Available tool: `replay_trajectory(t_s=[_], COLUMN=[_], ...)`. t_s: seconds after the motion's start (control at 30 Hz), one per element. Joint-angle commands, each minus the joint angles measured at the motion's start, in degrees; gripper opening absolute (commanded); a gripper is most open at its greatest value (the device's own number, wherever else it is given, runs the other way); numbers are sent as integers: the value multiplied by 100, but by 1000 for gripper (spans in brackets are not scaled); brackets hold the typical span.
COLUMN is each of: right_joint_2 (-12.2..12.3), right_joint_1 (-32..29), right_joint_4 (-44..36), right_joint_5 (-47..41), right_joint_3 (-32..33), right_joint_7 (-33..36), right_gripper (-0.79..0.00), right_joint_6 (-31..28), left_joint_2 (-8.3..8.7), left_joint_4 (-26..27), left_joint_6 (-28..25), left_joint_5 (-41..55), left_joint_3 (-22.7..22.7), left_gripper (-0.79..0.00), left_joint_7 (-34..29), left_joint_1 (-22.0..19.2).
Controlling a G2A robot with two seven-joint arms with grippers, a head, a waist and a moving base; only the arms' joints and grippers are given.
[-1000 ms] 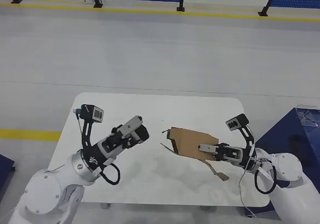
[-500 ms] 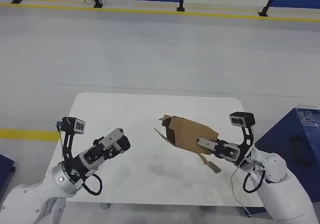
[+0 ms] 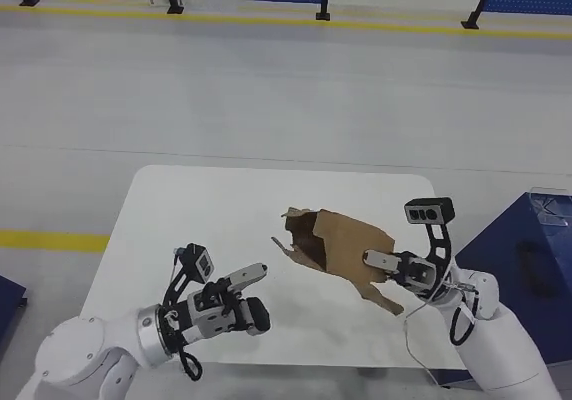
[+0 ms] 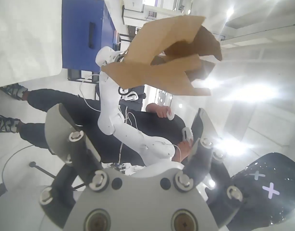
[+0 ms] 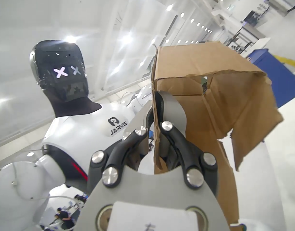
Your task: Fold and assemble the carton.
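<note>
Over the near left part of the white surface (image 3: 191,205), the left claw (image 3: 255,295) hangs released, its two fingers spread wide with nothing between them; the left wrist view shows the same wide gap (image 4: 128,109). It points across toward the middle and stands well apart from the cardboard.

To its right, over the right half of the surface, is the brown carton (image 3: 341,245), partly formed and tilted. Its open end faces the left arm, with ragged flaps splayed out around the mouth. Seen from the left wrist, the carton (image 4: 162,73) shows its underside against the ceiling, so it is held up off the surface. At its far right end a loose flap (image 3: 386,298) hangs down toward the near edge.

The right claw (image 3: 380,262) is clenched on the carton at that end; the right wrist view shows its fingers (image 5: 171,111) pinching one cardboard wall (image 5: 222,97) edge-on, one finger on each face

Past the surface's right edge stands a blue cabinet (image 3: 541,250)
</note>
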State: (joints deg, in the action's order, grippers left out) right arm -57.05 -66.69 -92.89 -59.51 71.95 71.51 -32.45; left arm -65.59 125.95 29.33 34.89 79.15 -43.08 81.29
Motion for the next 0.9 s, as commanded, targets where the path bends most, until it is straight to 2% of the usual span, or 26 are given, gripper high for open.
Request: replay_trajectory(t_s=[0.0, 0.23, 0.47, 0.87], right_joint_2=[-32, -128, -180, -272], right_joint_1=[44, 152, 181, 229], right_joint_4=[104, 358, 441, 466], right_joint_5=[-337, -607, -573, -450], right_joint_3=[-138, -349, -353, -403], right_joint_7=[231, 498, 685, 882], right_gripper=[-785, -785, -785, -785], right_joint_6=[321, 659, 848, 1016], left_joint_2=[-10, -17, -9, 17], left_joint_4=[-49, -144, -234, -435], left_joint_6=[-22, -13, -29, 268], left_joint_5=[-18, -234, -288, -421], left_joint_3=[-145, -584, -740, -977], left_gripper=[0, 0, 0, 0], left_joint_7=[150, 364, 434, 422], left_joint_1=[-112, -245, -316, -605])
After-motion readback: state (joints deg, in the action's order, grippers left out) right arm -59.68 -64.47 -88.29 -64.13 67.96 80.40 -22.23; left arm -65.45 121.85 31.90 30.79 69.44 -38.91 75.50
